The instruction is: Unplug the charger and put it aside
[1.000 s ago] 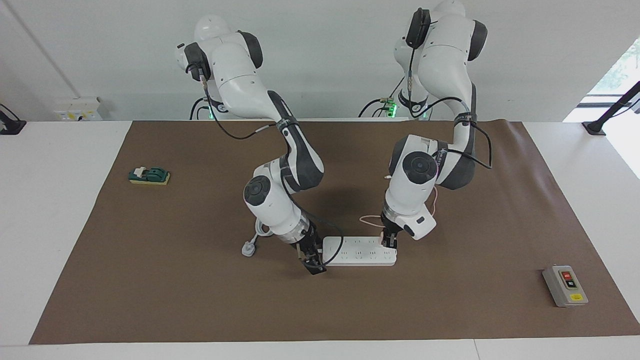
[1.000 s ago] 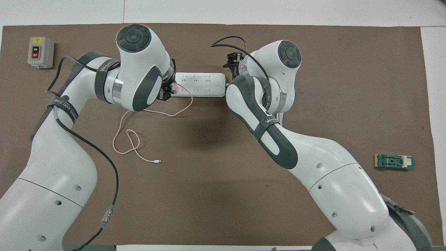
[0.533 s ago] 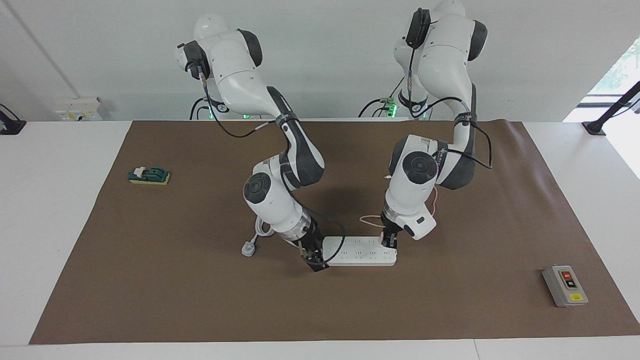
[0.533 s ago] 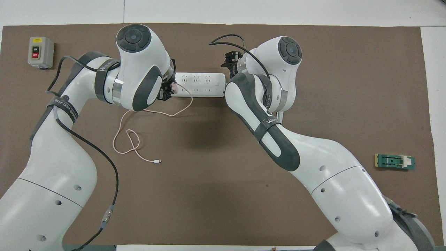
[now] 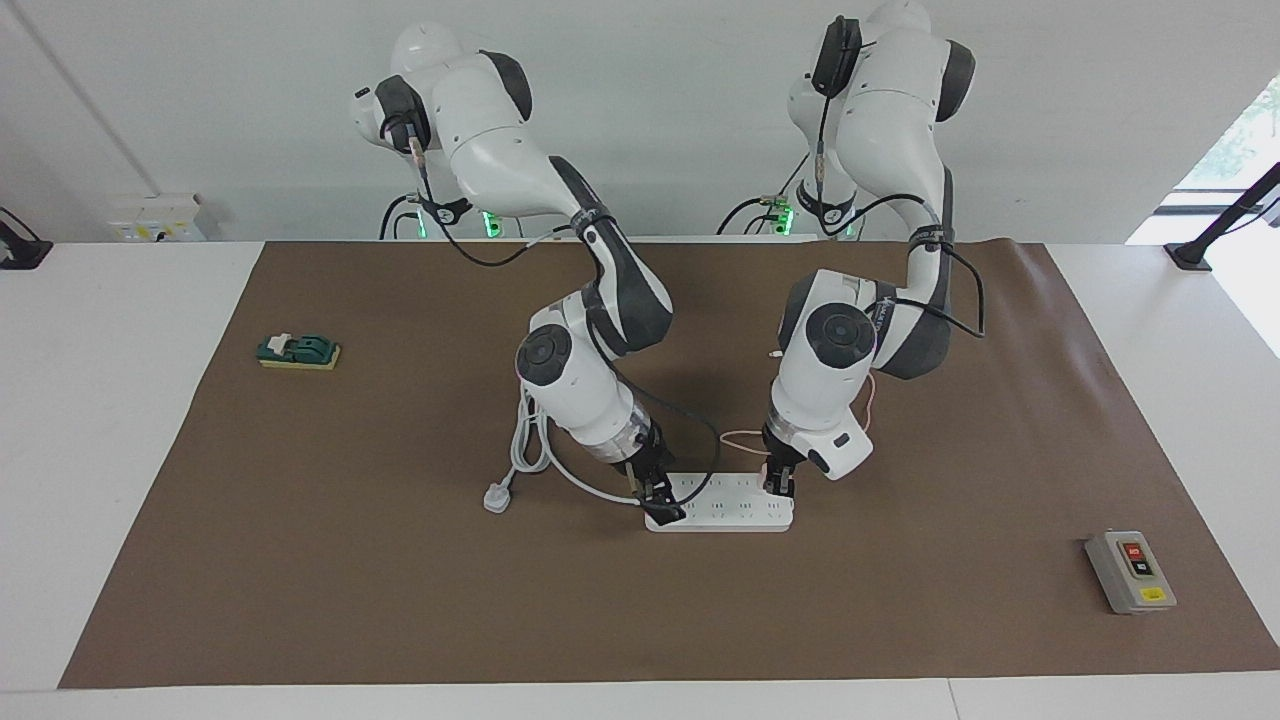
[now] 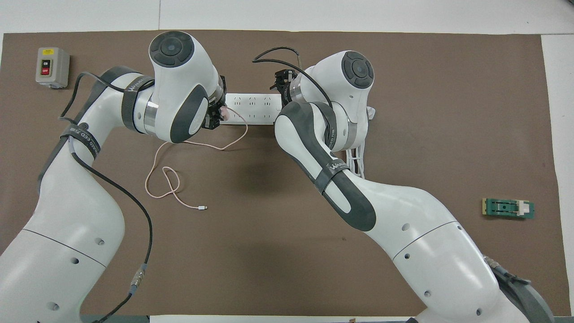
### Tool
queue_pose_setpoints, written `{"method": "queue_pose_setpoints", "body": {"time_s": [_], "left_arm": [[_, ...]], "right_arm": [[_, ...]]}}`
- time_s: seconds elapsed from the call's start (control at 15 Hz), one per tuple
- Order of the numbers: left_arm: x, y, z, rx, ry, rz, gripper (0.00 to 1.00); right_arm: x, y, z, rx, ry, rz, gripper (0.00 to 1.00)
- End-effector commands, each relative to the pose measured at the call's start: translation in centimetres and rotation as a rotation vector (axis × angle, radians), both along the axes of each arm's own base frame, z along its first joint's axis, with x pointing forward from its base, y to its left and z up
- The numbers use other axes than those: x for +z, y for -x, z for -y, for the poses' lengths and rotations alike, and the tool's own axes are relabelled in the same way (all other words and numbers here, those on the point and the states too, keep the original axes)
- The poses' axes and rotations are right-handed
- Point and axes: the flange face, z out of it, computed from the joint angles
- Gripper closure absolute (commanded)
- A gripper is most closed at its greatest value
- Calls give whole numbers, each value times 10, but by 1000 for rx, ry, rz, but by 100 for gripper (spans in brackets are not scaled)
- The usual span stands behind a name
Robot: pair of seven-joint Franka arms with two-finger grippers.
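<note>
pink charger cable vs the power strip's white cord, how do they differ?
The charger cable is thin and pink, the white cord thick and white. The charger cable loops loosely nearer the robots toward the left arm's end and ends in a small white connector. The white cord lies toward the right arm's end and ends in a bulky plug. Both lie slack on the brown mat.

The switch box (image 6: 52, 67) reads "ON" and "OFF".
</note>
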Motion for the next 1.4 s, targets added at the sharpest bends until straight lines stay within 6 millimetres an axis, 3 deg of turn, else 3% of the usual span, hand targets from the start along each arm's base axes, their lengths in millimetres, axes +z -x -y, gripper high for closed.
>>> {"method": "queue_pose_setpoints", "body": {"time_s": [0.0, 0.27, 0.67, 0.93, 1.33], "left_arm": [[1, -11, -13, -17, -11, 31, 100], [3, -12, -16, -28, -13, 33, 100], [3, -11, -17, -37, -17, 21, 100], [2, -13, -21, -32, -19, 19, 100], [1, -13, -22, -41, -19, 19, 100]], "right_arm": [[-6, 2, -2, -24, -17, -4, 0], [-21, 8, -4, -36, -6, 14, 0], [-21, 5, -3, -32, -2, 31, 0], [-32, -3, 7, -37, 10, 29, 0], [-32, -13, 16, -27, 10, 25, 0]]}}
